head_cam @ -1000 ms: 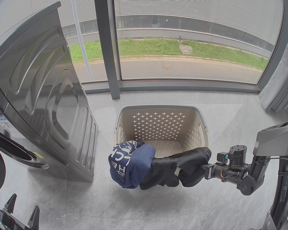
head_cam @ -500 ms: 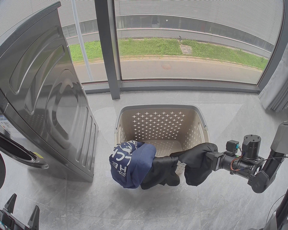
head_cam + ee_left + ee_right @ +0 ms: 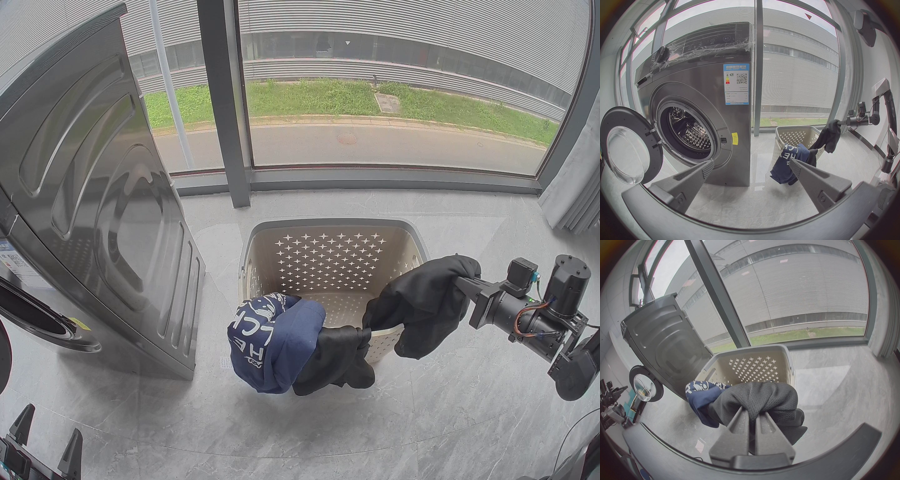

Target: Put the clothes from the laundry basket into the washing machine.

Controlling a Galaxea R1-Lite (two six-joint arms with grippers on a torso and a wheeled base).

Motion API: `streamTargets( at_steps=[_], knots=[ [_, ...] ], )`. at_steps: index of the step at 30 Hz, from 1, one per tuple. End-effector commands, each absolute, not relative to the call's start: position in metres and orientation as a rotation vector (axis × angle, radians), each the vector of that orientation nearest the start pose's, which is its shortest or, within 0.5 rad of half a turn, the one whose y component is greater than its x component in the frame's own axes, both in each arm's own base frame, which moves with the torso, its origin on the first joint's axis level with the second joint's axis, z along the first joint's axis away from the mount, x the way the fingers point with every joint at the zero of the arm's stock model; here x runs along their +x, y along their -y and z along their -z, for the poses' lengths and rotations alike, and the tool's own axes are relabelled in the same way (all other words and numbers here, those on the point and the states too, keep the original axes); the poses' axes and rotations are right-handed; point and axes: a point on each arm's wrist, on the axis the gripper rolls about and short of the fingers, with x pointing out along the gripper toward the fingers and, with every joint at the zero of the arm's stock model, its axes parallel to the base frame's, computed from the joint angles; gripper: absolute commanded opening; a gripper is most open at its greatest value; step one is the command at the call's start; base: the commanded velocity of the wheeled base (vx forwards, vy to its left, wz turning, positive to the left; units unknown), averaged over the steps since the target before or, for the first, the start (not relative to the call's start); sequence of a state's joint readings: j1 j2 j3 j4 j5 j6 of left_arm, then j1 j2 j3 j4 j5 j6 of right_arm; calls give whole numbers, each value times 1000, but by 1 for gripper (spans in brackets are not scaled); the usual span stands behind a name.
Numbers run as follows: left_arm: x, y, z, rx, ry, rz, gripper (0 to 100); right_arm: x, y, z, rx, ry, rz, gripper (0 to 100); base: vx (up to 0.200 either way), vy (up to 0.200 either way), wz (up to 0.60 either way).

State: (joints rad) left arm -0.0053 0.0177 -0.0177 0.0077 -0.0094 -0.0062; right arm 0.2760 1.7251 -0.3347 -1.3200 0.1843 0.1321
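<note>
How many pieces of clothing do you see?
2. A navy garment hangs over the laundry basket's near rim; a black garment stretches from that rim to the right gripper. Others may hide behind them.

Washing machine (image 3: 94, 187): grey sheet metal, satin sheen. Drum (image 3: 690, 132): perforated bright steel. Laundry basket (image 3: 331, 250): beige matt plastic, star-pierced. Black garment (image 3: 428, 300): matt mesh knit. Navy garment (image 3: 275, 344): smooth printed cloth. Floor (image 3: 312, 431): polished stone-look tile.

Grey floor (image 3: 312, 431) — laundry basket (image 3: 337, 257); washing machine (image 3: 94, 187) beside it.
</note>
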Motion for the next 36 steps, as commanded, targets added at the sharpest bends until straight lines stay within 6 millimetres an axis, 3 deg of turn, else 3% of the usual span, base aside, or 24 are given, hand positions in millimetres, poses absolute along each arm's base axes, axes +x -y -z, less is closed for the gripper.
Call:
streamTargets(
  at_steps=[1,11,15,21,36],
  knots=[
    [-22,0,-76,0,-12,17,100,217,-72,-162,131,21,-478,0,0,0,0],
    [-23,0,-76,11,-9,17,100,204,-66,-178,139,100,-475,0,0,0,0],
    [-23,0,-76,11,-9,17,100,202,-66,-202,142,183,-486,0,0,0,0],
    [-23,0,-76,5,-9,17,100,196,-65,-208,131,177,-461,0,0,0,0],
    [-22,0,-76,2,-12,20,100,190,-63,-211,136,184,-432,0,-200,0,0]
  ],
)
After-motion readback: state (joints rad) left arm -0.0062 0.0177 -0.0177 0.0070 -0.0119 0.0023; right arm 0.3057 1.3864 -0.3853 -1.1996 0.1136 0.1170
